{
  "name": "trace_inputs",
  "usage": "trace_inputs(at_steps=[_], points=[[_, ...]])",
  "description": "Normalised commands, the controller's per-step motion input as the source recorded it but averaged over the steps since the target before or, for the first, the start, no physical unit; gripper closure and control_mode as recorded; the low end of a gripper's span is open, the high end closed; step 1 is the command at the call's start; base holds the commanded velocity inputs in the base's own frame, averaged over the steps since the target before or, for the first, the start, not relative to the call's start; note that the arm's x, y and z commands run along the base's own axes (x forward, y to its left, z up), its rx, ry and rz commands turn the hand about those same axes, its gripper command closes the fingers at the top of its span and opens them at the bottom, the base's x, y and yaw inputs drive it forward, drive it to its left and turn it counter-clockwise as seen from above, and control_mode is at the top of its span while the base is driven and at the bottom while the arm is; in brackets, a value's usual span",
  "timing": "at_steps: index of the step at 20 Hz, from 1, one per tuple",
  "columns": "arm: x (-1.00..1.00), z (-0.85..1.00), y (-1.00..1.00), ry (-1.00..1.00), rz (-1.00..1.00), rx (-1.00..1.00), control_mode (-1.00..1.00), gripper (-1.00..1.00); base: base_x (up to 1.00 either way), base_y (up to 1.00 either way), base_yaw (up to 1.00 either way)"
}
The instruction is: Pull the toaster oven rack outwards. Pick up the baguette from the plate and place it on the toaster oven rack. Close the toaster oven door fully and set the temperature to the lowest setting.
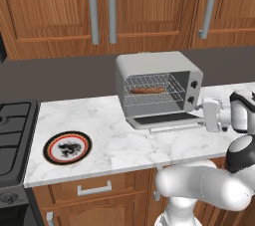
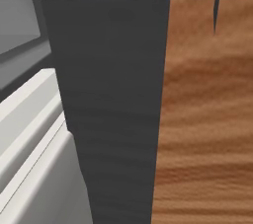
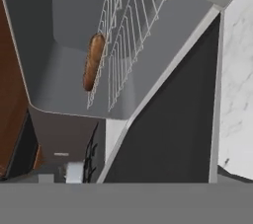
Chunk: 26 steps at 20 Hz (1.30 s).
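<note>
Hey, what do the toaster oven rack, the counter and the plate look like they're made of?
Toaster oven rack: thin silvery wire grid, probably metal. Counter: white with grey veining, looks like polished marble, maybe imitation. Plate: smooth, with a painted rim and dark pattern, likely glazed ceramic.

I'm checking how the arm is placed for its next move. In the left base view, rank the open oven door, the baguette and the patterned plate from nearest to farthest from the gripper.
1. The lowered grey-framed dark-glass toaster oven door, just left of the open white gripper.
2. The slim golden-brown baguette, inside the oven on the silver wire rack.
3. The round black-and-red-rimmed plate, bare, far left on the marble counter.
</note>
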Motion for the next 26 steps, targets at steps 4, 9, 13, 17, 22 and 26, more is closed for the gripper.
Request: trace_inputs(at_steps=[4, 9, 13, 17, 22, 26], points=[[0.36, 0.27, 0.39, 0.0, -0.12, -0.02, -1.0, -1.0, 0.0, 0.0, 0.0], [0.4, 0.18, 0.39, 0.0, -0.12, 0.0, -1.0, -1.0, 0.0, 0.0, 0.0], [0.38, 0.19, 0.38, -0.04, -0.13, 0.0, -1.0, -1.0, 0.0, 0.0, 0.0], [0.2, 0.18, 0.32, -0.1, -0.15, 0.0, -1.0, -1.0, 0.0, 0.0, 0.0], [0.17, 0.16, 0.3, -0.19, -0.16, 0.0, -1.0, -1.0, 0.0, 0.0, 0.0], [0.13, 0.04, 0.31, -0.28, -0.15, 0.01, -1.0, -1.0, 0.0, 0.0, 0.0]])
